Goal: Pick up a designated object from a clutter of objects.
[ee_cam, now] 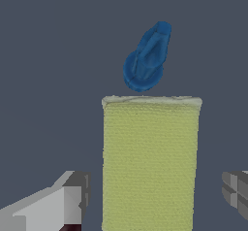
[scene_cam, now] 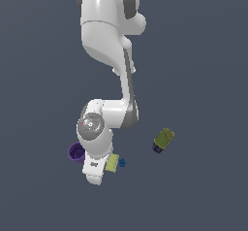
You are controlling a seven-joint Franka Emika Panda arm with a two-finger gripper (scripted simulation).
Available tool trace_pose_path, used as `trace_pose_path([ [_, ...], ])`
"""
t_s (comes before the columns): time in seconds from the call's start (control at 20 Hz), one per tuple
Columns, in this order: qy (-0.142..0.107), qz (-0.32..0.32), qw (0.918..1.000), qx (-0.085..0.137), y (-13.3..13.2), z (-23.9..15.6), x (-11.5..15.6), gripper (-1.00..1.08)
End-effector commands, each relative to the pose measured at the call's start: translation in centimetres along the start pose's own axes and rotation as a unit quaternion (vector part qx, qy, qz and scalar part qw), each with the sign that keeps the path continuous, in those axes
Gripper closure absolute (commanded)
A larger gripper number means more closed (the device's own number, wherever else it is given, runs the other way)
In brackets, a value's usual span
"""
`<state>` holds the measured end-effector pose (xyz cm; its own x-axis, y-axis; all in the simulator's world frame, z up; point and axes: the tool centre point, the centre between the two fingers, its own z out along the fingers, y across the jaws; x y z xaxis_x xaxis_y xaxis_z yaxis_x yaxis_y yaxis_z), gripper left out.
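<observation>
The pale yellow-green flat block (ee_cam: 150, 162) lies between my gripper's (ee_cam: 155, 196) two fingers, with a gap on each side, so the gripper is open around it and not touching. One grey finger (ee_cam: 72, 196) and the other finger (ee_cam: 235, 191) show at the frame's edges. In the exterior view the block (scene_cam: 112, 163) sticks out from beside the white hand (scene_cam: 94, 169), which hides the fingers. The tiny blue cone (ee_cam: 147, 57) lies just beyond the block's far edge and also shows in the exterior view (scene_cam: 122, 162).
The purple cup (scene_cam: 76, 152) stands close to the hand on the exterior view's left. The olive-and-navy cylinder (scene_cam: 163, 140) lies apart on the exterior view's right. A sliver of dark red (ee_cam: 72, 227) shows under one finger; the ball is otherwise hidden.
</observation>
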<state>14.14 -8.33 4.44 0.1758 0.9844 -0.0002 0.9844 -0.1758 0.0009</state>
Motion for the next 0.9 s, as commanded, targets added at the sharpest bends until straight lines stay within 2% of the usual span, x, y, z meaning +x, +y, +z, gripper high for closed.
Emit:
trace_pose_path([
  [0.0, 0.0, -0.001, 1.0, 0.001, -0.1, 1.4, 0.0, -0.92],
  [0.45, 0.0, -0.001, 1.0, 0.0, 0.0, 3.5, 0.0, -0.92],
  [0.5, 0.0, -0.001, 1.0, 0.0, 0.0, 3.5, 0.0, 1.08],
  [0.85, 0.0, -0.001, 1.0, 0.0, 0.0, 3.5, 0.0, 1.08],
])
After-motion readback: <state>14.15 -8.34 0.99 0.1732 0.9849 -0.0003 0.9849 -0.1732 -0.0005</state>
